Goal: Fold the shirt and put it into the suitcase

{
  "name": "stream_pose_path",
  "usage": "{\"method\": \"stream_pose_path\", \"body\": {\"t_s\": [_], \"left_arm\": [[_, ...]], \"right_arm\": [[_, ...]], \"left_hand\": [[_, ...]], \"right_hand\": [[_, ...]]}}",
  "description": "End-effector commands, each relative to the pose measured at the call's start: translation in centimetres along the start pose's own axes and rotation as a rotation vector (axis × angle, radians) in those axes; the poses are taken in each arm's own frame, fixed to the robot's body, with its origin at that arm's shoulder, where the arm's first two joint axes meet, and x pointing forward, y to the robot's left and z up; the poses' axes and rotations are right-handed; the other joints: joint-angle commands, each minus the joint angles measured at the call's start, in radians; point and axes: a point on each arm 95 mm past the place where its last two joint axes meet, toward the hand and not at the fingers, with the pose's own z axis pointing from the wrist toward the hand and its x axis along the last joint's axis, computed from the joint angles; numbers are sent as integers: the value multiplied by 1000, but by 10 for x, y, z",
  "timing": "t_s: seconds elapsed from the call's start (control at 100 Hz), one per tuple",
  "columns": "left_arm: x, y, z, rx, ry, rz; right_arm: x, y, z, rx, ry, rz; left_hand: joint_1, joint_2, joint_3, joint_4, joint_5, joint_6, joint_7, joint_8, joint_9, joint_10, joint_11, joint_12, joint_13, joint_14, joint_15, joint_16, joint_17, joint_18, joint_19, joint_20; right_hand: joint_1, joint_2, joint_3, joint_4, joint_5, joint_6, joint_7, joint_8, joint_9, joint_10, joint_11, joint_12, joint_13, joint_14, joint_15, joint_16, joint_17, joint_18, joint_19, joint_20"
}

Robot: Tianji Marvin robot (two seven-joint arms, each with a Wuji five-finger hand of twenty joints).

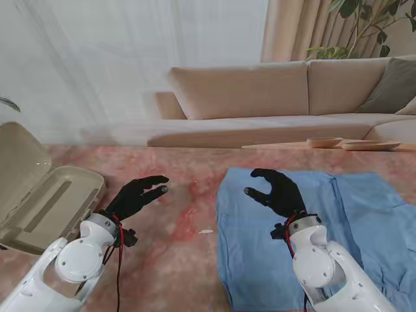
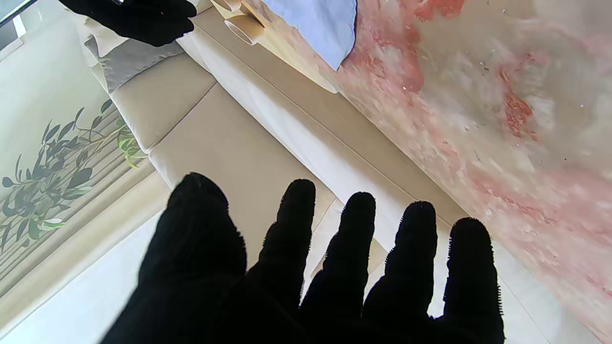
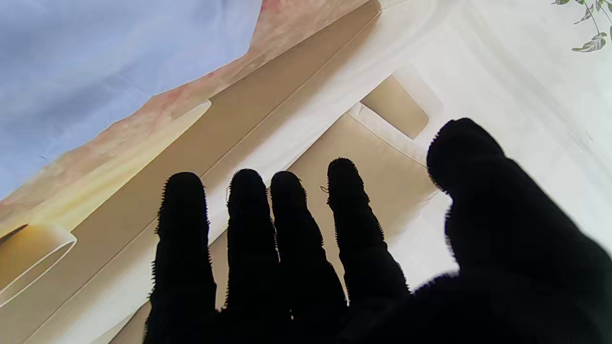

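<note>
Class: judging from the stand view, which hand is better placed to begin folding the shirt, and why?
Probably the right hand: it hovers open over the shirt. The left hand, also open, hangs over bare table beside the suitcase.

1 blue shirt point(image 1: 325, 227), 1 open suitcase point(image 1: 45, 201), 2 gloved hands, 2 bowls point(image 1: 325, 142) at far edge.

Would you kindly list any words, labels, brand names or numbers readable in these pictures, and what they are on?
None: no readable text shows in any view.
The shirt is plain blue.
The open suitcase shows no label or logo.
The left hand and right hand wear plain black gloves.
</note>
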Motion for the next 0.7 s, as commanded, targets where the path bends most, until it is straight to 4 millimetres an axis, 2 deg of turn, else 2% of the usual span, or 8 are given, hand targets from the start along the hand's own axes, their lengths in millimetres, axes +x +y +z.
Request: {"method": "stream_pose_path", "body": {"t_s": [0.0,0.69], "left_arm": [[-1,3,-2,-6,-7,-2],[-6,1,0,-5,-16,-11]], "right_arm": [[-2,-4,-3,21,-12,5],[-3,-3,0,34,-29,2]], "left_hand": [[4,29,-1,4,3,-6,-19,-5,-16,1,-10,0,-27,-18,-16,-11,-5,-12,3,-14],[6,28,-1,4,5,-6,-18,-5,-16,1,-10,0,-28,-18,-17,-11,-5,-8,3,-12]], "right_hand": [[1,0,0,37,-24,3,-14,-7,-29,9,0,-8,-36,2,-15,3,-9,-15,16,3],[5,3,-10,38,-22,1,-14,-7,-28,8,-5,-9,-37,3,-17,3,-8,-15,13,3]]}}
